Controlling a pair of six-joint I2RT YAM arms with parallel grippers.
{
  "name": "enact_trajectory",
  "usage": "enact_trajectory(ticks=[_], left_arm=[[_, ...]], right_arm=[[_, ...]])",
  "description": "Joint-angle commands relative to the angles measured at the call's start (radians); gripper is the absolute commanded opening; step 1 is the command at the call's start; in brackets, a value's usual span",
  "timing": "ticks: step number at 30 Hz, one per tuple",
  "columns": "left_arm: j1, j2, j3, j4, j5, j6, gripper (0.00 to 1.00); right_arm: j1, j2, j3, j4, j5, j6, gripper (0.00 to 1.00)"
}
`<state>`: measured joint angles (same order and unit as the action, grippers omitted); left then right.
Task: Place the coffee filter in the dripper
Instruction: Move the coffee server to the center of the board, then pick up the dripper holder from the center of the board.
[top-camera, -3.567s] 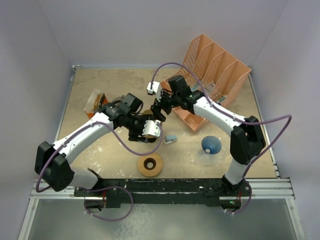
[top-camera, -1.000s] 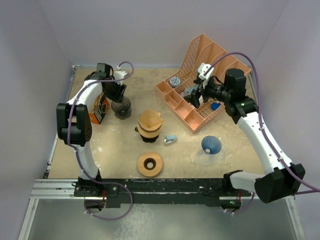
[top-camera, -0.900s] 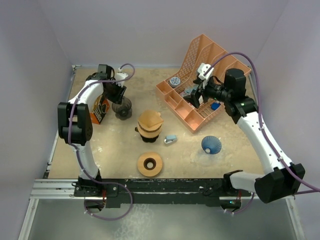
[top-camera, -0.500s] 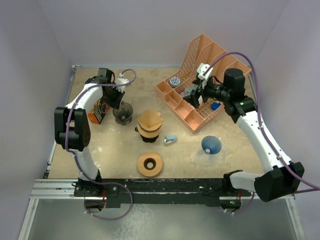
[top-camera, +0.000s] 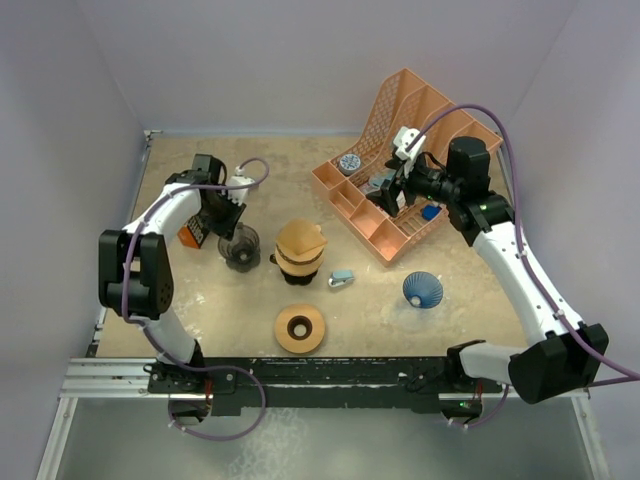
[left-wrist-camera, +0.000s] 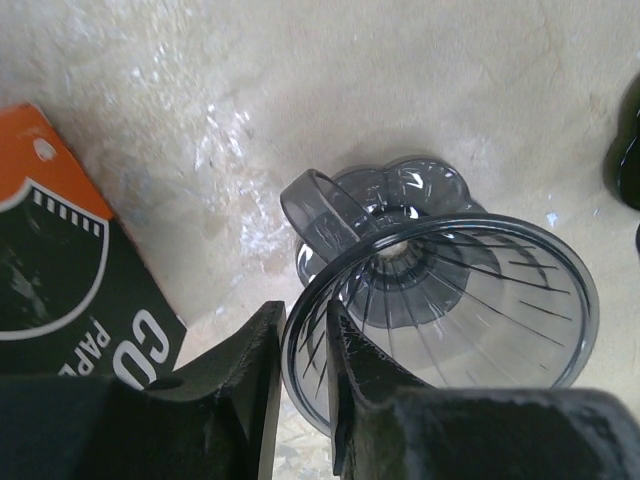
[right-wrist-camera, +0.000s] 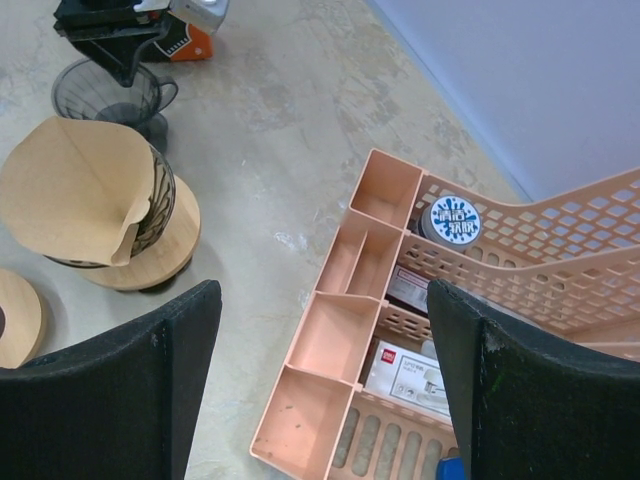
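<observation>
Dripper: smoke-grey clear plastic, ribbed cone, loop handle at the side, upright. Its near rim wall is pinched in the left pincer.

Coffee filter: brown paper cone, open, seated in a wire-and-wood stand. It is near that pincer, to its right.

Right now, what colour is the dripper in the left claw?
The dripper is smoky transparent grey; see left wrist view.

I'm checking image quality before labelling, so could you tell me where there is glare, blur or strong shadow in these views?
Left wrist: glare streaks the table beside the dripper, which is sharp; the fingers of the left gripper are dark and soft. Right wrist: the right gripper is blurred in the foreground, the organizer crisp. Top external: even light, only faint shadows.
</observation>
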<state>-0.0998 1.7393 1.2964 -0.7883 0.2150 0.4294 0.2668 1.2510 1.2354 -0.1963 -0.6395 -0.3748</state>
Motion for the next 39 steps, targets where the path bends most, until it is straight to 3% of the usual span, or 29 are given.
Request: enact_trajectory(ticks=[1,12,16,21,24,27,30,34,39], left_arm=[[-0.001,-0.055,-0.04,-0.031,-0.037,-0.004,0.24],[-0.001,-0.179,-0.042,0.025,-0.06,-0.009,0.5],[-0.001,-0.283,-0.101,0.091,-0.065,-0.008,0.62],[-0.001,-0.459,-0.195,0.157,0.027,0.034,0.72],[-0.004,-0.556,-0.242,0.143,0.138,0.115,0.73],[-0.025,-0.618,-0.263,0.022,0.256,0.276,0.73],[-0.096,-0.657,-0.275,-0.106,0.277,0.419,0.74],[-0.22,-0.688,-0.301,-0.216,0.266,0.487,0.74],[-0.26,-0.728,-0.339,-0.331,0.348,0.624,0.69]], right_arm=[[-0.006,-0.021,-0.007,0.026,0.016,-0.015,0.86],[-0.006,-0.048,-0.026,0.036,0.034,-0.021,0.86],[-0.008,-0.062,-0.037,0.05,0.06,-0.015,0.88],[-0.012,-0.069,-0.05,0.071,0.085,0.002,0.9],[-0.016,-0.073,-0.056,0.085,0.097,0.017,0.91],[-0.025,-0.07,-0.059,0.097,0.112,0.03,0.91],[-0.037,-0.076,-0.063,0.108,0.131,0.042,0.91],[-0.06,-0.089,-0.074,0.117,0.136,0.039,0.91],[-0.07,-0.097,-0.091,0.121,0.145,0.009,0.92]])
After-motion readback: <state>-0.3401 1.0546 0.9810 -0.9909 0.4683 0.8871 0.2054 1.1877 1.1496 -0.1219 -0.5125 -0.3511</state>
